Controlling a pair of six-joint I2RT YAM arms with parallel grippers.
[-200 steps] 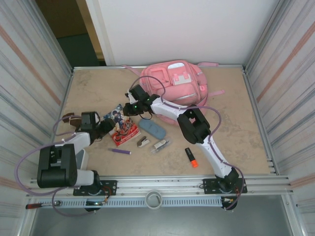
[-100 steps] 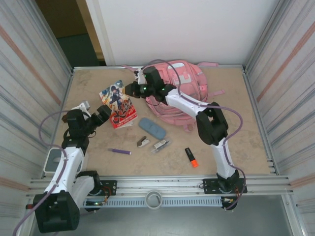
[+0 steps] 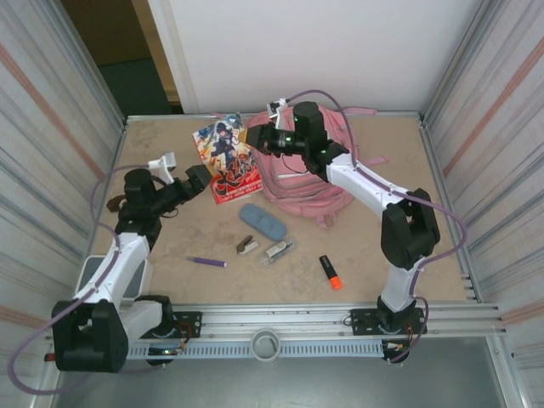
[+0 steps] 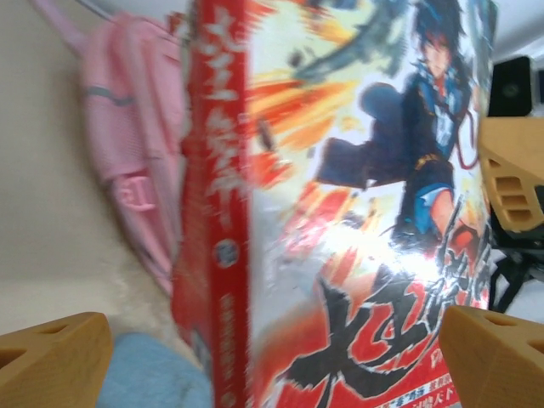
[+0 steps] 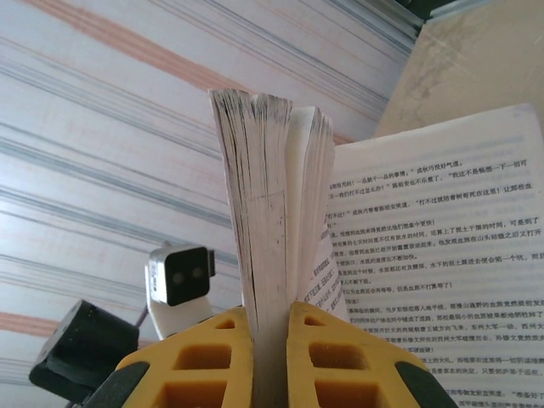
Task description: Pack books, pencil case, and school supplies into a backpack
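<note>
My right gripper [image 3: 260,138] is shut on the page edge of the red-and-white anime book [image 3: 227,159] and holds it above the table, just left of the pink backpack [image 3: 316,168]. In the right wrist view the yellow fingers [image 5: 212,357] pinch the fanned pages [image 5: 270,195]. My left gripper [image 3: 201,179] stands open just short of the book's lower left corner. Its cover [image 4: 357,212] faces the spread fingertips [image 4: 53,357]. On the table lie the blue-grey pencil case [image 3: 263,222], purple pen [image 3: 208,262], orange highlighter [image 3: 331,272], stapler-like piece [image 3: 247,246] and clip [image 3: 277,251].
A brown-and-white lump with a cord [image 3: 119,204] lies by the left arm's wrist. Corrugated walls close in the table on both sides. A metal rail [image 3: 272,319] runs along the near edge between the arm bases.
The right gripper has carried the book up and back from the middle left of the table to beside the backpack. The left gripper has opened wide and reached forward after it.
</note>
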